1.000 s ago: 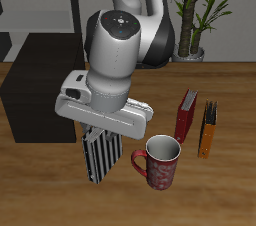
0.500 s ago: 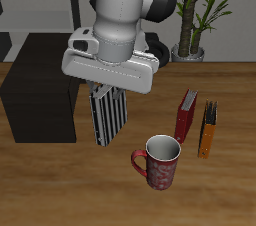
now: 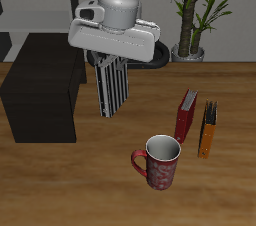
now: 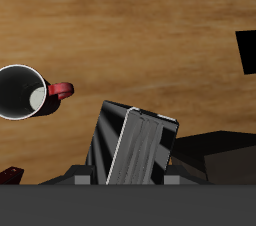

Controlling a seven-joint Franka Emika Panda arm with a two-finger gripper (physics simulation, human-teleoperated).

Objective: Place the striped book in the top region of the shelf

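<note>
Nearest the worktop's front edge stands a red mug (image 3: 158, 160), with a red book (image 3: 186, 115) and an orange book (image 3: 207, 128) behind it. Above the worktop (image 3: 120, 185), the tool (image 3: 112, 62) grips the striped book (image 3: 111, 92), which has risen well clear of the mug over the last second. Judged, transfer is midway: placement on the shelf's top remains.

- I see a wooden table (image 3: 90, 185), brown with a smooth, grained finish.
- The shelf (image 3: 40, 98) looks matt black-brown.
- The striped book (image 3: 111, 88) looks smooth.
- The mug (image 3: 160, 161) looks glossy, like ceramic.
</note>
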